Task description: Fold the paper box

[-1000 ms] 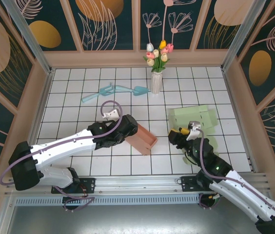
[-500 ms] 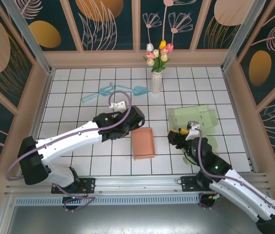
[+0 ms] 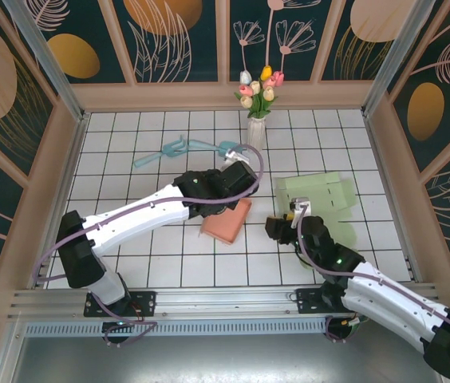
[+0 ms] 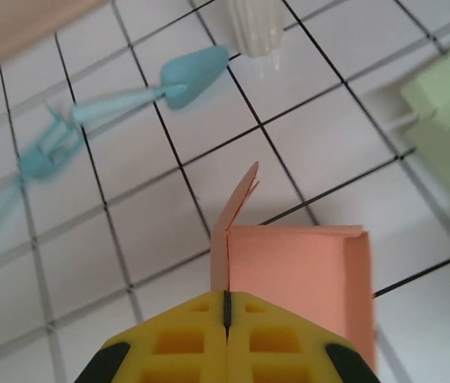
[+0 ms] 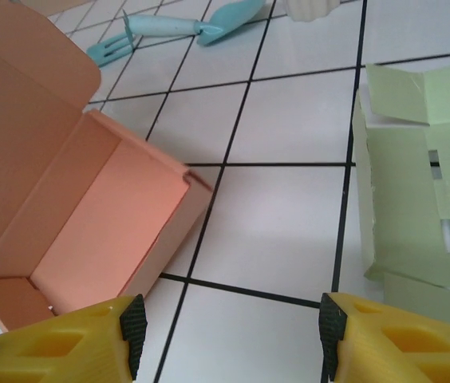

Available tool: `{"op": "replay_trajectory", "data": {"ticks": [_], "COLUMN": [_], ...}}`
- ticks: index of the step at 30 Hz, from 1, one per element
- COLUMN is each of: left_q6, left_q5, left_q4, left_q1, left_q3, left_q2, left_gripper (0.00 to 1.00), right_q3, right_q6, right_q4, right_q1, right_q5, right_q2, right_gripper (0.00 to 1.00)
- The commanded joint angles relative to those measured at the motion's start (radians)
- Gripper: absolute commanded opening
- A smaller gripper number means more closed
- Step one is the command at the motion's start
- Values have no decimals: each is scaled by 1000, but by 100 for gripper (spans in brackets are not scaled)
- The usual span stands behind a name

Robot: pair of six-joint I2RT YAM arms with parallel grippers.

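Now the left gripper had just pinched its jaws onto the pink box, ready for folding; the right gripper gaped empty.

I see a white tiled table with dark grid lines. A pink paper box sits near the middle, open, with one flap standing up. A green paper box, mostly flattened, lies to its right and apart from it. A white ribbed vase with tulips stands upright toward the back. A teal spoon and a teal fork lie flat just left of the vase, close together.
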Motion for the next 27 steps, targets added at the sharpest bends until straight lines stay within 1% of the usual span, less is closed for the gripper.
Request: {"op": "replay_trajectory", "data": {"ticks": [1,2,4,7,9,11,13,17,20,21,23,26,27], "left_q6": [424,484,608,734,788,814,821,820,822,823,829,839,841], "left_q5": [-66,-43,52,151,202,239,279,318,314,310,314,312,311], "left_q4": [36,56,102,153,207,236,246,251,253,254,263,283,288], "left_q1": [-44,-49,-50,-50,-50,-51,-50,-50,-49,-51,-50,-51,-50], "left_q3": [-25,-49,-115,-187,-237,-253,-260,-288,-320,-330,-351,-376,-383], "left_q2": [-7,-19,-55,-110,-170,-218,-257,-305,-324,-328,-340,-363,-372], "left_gripper": [0,0,0,0,0,0,0,0,0,0,0,0,0], "right_q3": [56,58,61,60,51,36,14,-40,-63,-61,-37,-1,9], "right_q6": [0,1,0,-12,-41,-95,-176,-380,-573,-649,-730,-838,-869], "right_q4": [11,4,-10,-27,-15,27,108,359,529,566,601,634,636], "right_q1": [-3,-4,-4,-5,-5,-4,-5,-5,-13,-26,-63,-150,-192], "right_q5": [33,44,62,93,104,97,65,-57,-137,-173,-200,-304,-368], "right_q2": [-32,-40,-64,-81,-82,-78,-69,-28,19,42,82,127,142], "right_gripper": [61,61,61,61,61,61,61,60,60,61,60,59,60]}}
